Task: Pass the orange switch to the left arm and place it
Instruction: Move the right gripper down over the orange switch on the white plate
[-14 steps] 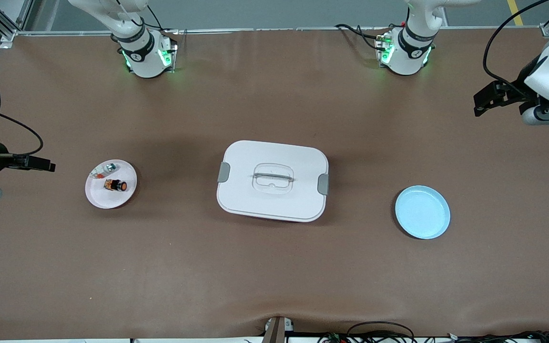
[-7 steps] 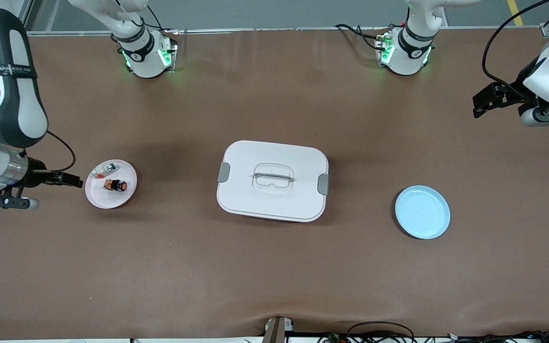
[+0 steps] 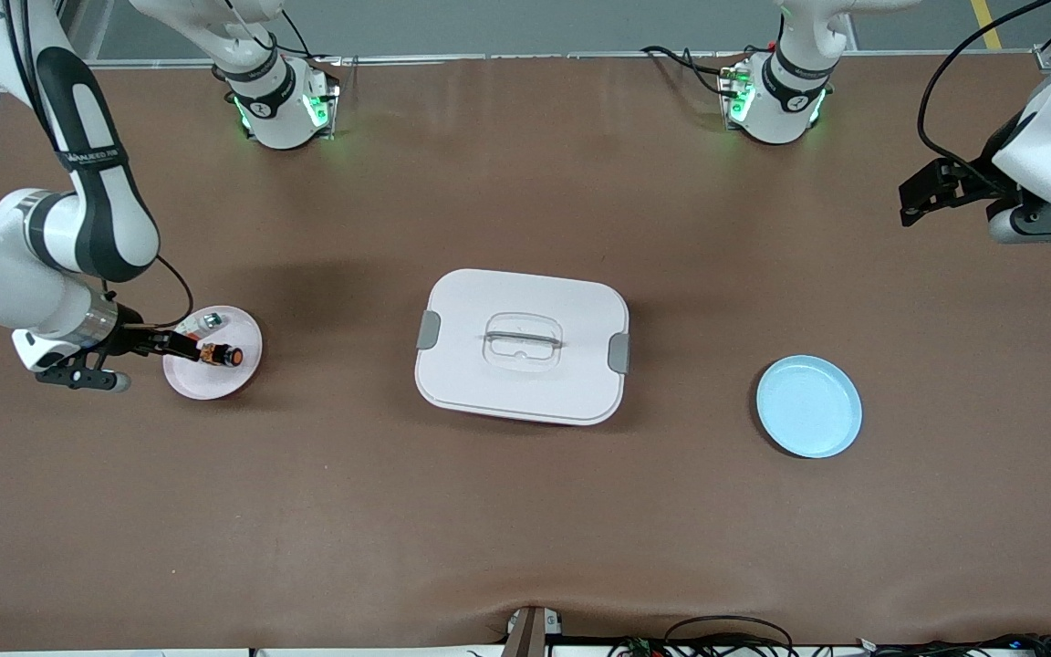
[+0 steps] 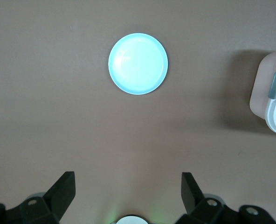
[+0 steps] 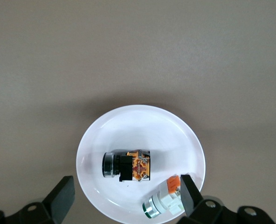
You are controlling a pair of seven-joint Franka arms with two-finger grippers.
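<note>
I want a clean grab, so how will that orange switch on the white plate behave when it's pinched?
The orange switch lies on its side on the white plate, so its round body may roll if nudged. It looks rigid and probably light. The right gripper, jaws open, should close squarely.

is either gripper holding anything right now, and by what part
Nothing is held. The right gripper is open over the white plate, where the orange switch lies free. The left gripper is open and waits above the table.
</note>
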